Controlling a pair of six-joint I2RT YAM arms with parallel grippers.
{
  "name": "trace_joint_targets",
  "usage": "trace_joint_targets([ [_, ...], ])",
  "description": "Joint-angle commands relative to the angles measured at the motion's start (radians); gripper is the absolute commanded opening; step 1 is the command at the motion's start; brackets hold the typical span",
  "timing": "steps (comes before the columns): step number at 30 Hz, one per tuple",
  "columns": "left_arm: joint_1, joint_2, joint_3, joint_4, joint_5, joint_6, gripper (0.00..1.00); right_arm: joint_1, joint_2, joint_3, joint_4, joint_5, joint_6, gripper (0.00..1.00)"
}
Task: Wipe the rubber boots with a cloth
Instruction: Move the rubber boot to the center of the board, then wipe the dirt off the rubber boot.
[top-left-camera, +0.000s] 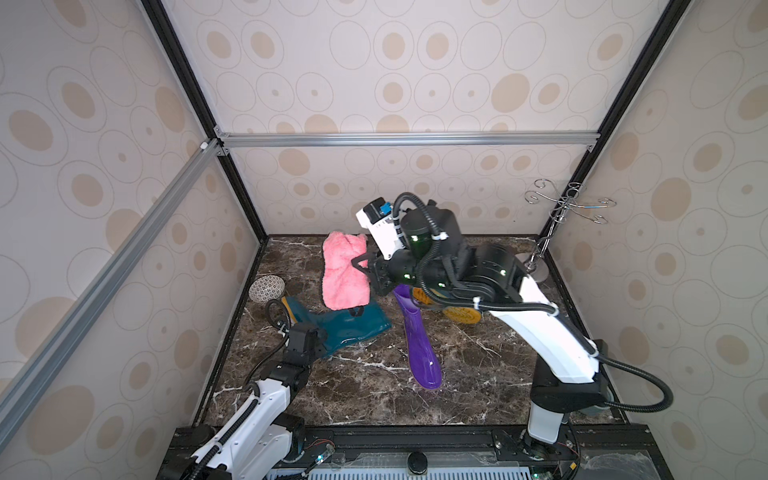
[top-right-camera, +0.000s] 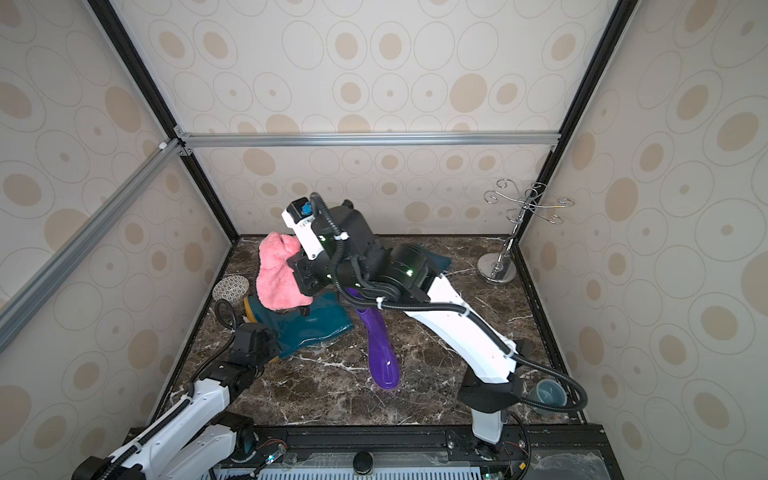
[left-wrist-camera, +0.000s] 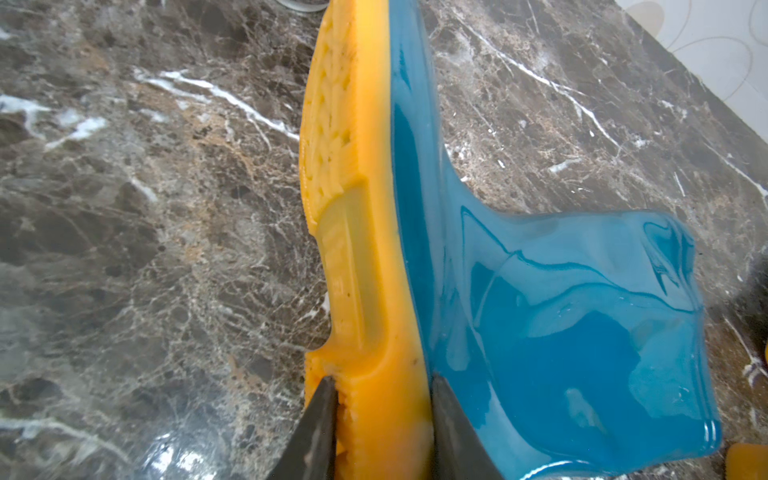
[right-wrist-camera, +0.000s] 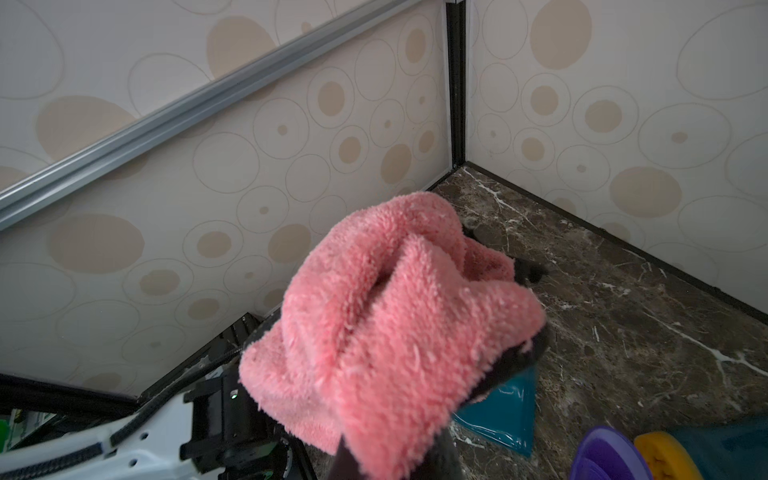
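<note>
A dark teal rubber boot (top-left-camera: 353, 326) (top-right-camera: 316, 322) lies on its side at the left of the marble floor. My left gripper (left-wrist-camera: 382, 415) (top-left-camera: 322, 351) is shut on the heel of its yellow-orange sole (left-wrist-camera: 353, 232), one finger on each side. The pink cloth (top-left-camera: 345, 270) (top-right-camera: 276, 274) (right-wrist-camera: 395, 311) hangs from my right gripper (top-left-camera: 361, 266) (right-wrist-camera: 395, 449), which is shut on it above this boot. The cloth's lower end hangs in the air above the boot's shaft. A purple boot (top-left-camera: 419, 345) (top-right-camera: 380, 345) lies in the middle. A second teal boot (top-right-camera: 436, 259) is mostly hidden behind the right arm.
A patterned bowl (top-left-camera: 267, 288) (top-right-camera: 231, 289) sits by the left wall near the held boot's toe. A chrome wire stand (top-left-camera: 540, 257) (top-right-camera: 498, 266) rises in the back right corner. A teal cup (top-right-camera: 550, 392) stands by the right arm's base. Walls close three sides.
</note>
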Motion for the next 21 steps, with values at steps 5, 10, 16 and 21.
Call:
trace_joint_targets([
  [5, -0.006, -0.096, -0.012, -0.014, -0.074, -0.049, 0.0, 0.008, 0.138, -0.029, 0.099, 0.071, 0.092, 0.0],
  [10, -0.005, -0.115, -0.026, -0.004, -0.046, -0.049, 0.0, 0.007, 0.156, -0.17, 0.226, 0.13, 0.105, 0.0],
  [16, -0.004, -0.138, -0.039, 0.029, -0.006, -0.033, 0.0, -0.007, 0.254, -0.217, 0.225, 0.05, 0.191, 0.0],
  [21, -0.005, -0.164, -0.057, 0.046, 0.023, -0.029, 0.0, -0.009, 0.274, -0.297, 0.311, 0.008, 0.243, 0.0],
])
